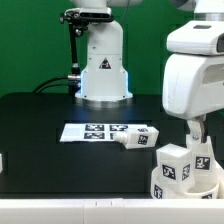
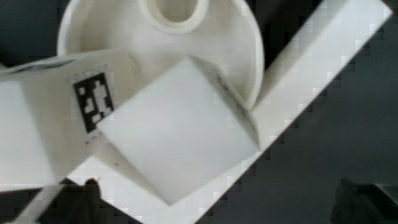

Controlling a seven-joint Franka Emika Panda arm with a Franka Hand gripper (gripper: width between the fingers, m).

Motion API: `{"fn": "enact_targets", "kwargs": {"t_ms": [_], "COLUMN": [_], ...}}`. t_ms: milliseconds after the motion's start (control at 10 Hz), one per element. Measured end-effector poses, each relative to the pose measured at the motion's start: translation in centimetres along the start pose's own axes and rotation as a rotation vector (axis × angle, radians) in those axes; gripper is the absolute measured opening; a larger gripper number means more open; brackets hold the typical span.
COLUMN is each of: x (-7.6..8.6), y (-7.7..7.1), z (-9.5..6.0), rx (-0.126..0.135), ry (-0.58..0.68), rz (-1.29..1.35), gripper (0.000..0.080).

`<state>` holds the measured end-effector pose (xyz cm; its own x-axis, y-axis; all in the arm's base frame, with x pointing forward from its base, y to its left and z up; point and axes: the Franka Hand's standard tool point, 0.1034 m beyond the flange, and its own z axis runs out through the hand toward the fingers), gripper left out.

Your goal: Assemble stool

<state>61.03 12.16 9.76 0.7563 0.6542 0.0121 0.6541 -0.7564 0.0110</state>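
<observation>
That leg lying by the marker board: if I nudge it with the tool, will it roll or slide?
The leg looks square-sided and lies on a flat face, so it should slide, not roll. It appears to be rigid plastic, likely stiff and light, so an off-centre nudge may spin it. Its smooth faces might slip in a grasp.

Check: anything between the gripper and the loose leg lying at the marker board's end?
Yes. The gripper hangs to the exterior view's right of the lying leg, an upright leg between them. Another upright leg stands near the gripper, but nearer the camera, off that line.
</observation>
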Motion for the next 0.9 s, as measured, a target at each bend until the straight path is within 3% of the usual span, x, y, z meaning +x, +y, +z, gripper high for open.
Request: {"fn": "enact_targets", "kwargs": {"t_ms": [300, 400, 600, 900], "x": [-0.3, -0.4, -0.6, -0.9], "y": [0.4, 0.5, 0.1, 0.1], "z": [0.1, 0.7, 2.4, 3.0], "rx": [-0.014, -0.032, -0.036, -0.033], "ry": [-0.013, -0.043, -0.083, -0.087], "rz": [-0.178, -0.387, -0.535, -0.481], "gripper": [0.0649, 0.0649, 0.0649, 0.064]}}
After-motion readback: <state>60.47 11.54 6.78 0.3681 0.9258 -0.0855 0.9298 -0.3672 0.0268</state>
